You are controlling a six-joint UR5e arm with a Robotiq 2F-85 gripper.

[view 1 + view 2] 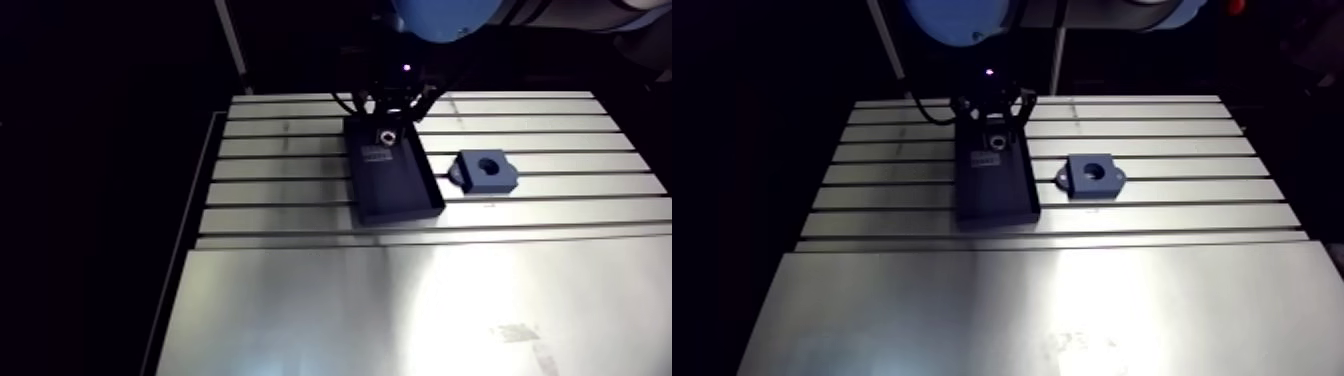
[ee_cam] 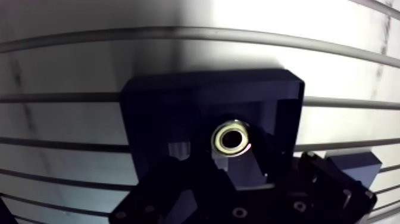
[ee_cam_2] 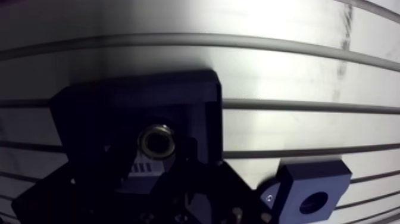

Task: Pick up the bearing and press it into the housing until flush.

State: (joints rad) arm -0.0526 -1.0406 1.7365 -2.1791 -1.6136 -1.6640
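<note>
Wrist view: bearing (image 2: 232, 138) in tray (image 2: 208, 83), btwn tips of end effector (image 2: 230, 162), spread apart.

Slotted counter (image 1: 300, 300). A dark tray (image 1: 397, 192) lies on it. The housing (image 1: 500, 179) sits just beside the tray.

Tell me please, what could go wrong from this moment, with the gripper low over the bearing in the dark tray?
1. The bearing lies close to the end wall of the tray, so the gripper may strike that wall or take the bearing tilted.
2. The housing stands apart beside the tray, and its bore looks narrow; a tilted bearing could jam before it sits flush.
</note>
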